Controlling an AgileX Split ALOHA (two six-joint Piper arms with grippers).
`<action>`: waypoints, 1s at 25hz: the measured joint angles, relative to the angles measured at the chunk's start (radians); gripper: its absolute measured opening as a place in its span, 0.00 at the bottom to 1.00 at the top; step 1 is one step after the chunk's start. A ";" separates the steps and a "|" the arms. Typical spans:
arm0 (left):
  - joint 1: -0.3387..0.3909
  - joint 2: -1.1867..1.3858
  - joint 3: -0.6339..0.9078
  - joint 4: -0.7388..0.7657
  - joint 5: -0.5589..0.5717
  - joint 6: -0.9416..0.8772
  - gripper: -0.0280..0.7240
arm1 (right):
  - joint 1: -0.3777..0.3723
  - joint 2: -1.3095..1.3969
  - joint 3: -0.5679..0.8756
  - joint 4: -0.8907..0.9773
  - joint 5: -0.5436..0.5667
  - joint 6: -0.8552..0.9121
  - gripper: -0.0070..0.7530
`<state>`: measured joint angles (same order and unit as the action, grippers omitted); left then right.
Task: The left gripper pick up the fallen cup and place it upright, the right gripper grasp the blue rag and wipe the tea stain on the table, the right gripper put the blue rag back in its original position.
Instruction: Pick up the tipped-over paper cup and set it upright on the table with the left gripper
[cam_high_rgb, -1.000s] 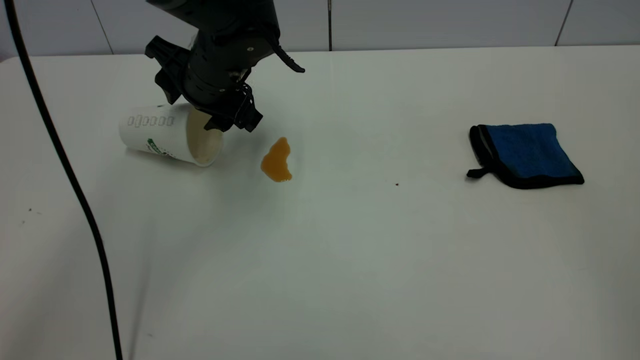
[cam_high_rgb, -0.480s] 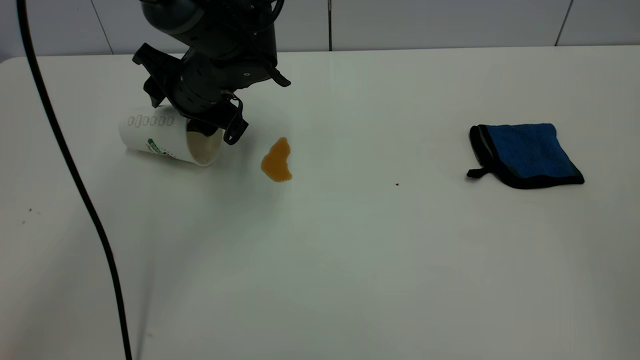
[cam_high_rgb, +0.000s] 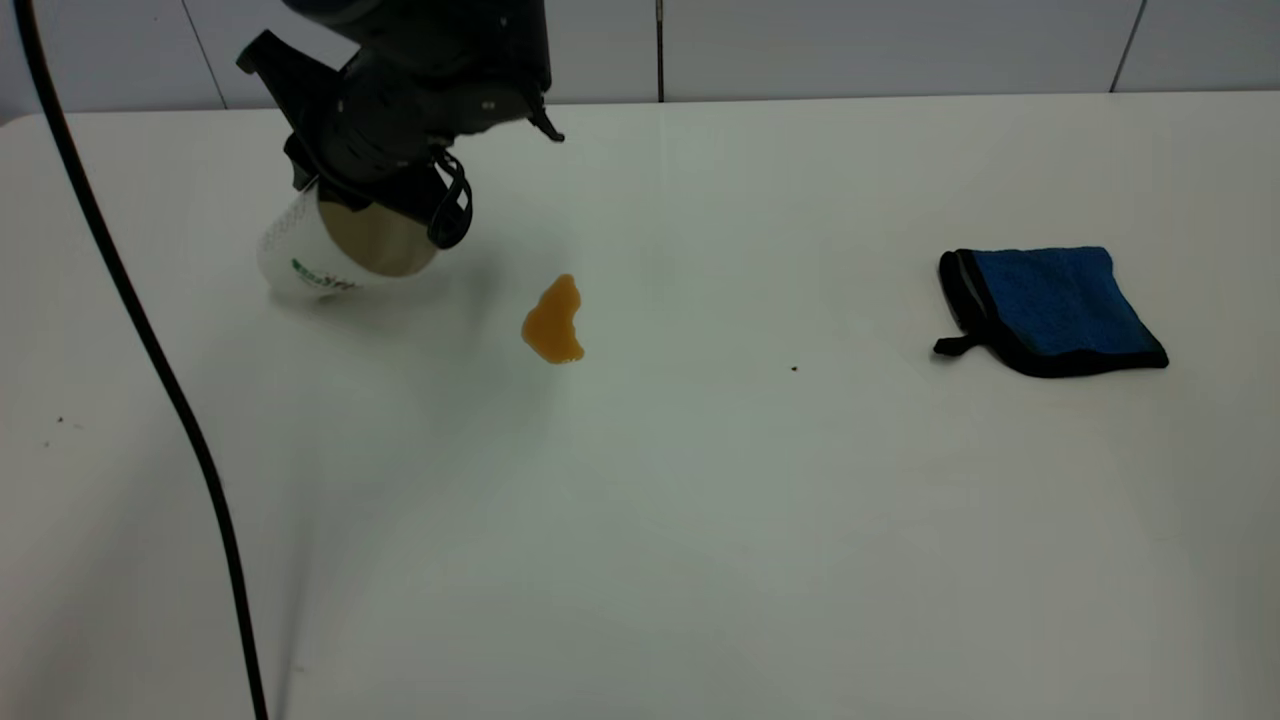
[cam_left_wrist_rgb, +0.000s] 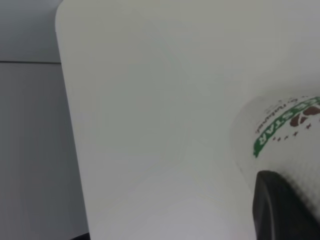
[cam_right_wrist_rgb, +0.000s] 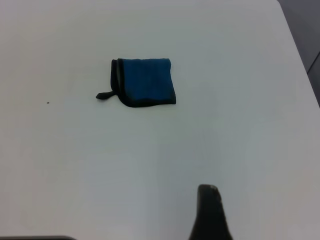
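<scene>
My left gripper (cam_high_rgb: 378, 200) is shut on the cup (cam_high_rgb: 300, 268) near its rim, at the table's far left. The cup is tilted, its cream mouth facing the camera and its base low by the table (cam_high_rgb: 700, 480). In the left wrist view the cup's green logo (cam_left_wrist_rgb: 285, 127) shows beside one black fingertip (cam_left_wrist_rgb: 280, 210). The tea stain (cam_high_rgb: 553, 322) lies just right of the cup. The blue rag (cam_high_rgb: 1055, 305) lies flat at the far right, also in the right wrist view (cam_right_wrist_rgb: 145, 82). My right gripper shows only as a dark tip (cam_right_wrist_rgb: 208, 202), well short of the rag.
A thick black cable (cam_high_rgb: 150, 350) hangs down across the table's left side. A tiny dark speck (cam_high_rgb: 794, 368) lies between the stain and the rag. The table's left edge (cam_left_wrist_rgb: 70, 130) shows in the left wrist view.
My left gripper came down over the lying cup, closed on it near the rim, and has raised and turned it, so the mouth now faces more toward the camera.
</scene>
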<state>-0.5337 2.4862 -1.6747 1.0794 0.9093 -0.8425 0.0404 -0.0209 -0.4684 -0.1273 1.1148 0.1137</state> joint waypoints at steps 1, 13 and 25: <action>0.000 -0.026 0.000 -0.026 -0.012 0.023 0.05 | 0.000 0.000 0.000 0.000 0.000 0.000 0.78; 0.193 -0.222 0.000 -0.670 -0.151 0.436 0.04 | 0.000 0.000 0.000 0.000 0.000 0.000 0.78; 0.373 -0.182 0.000 -1.226 -0.215 0.908 0.05 | 0.000 0.000 0.000 0.000 0.000 0.000 0.78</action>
<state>-0.1604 2.3041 -1.6747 -0.1462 0.6939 0.0658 0.0404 -0.0209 -0.4684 -0.1273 1.1148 0.1137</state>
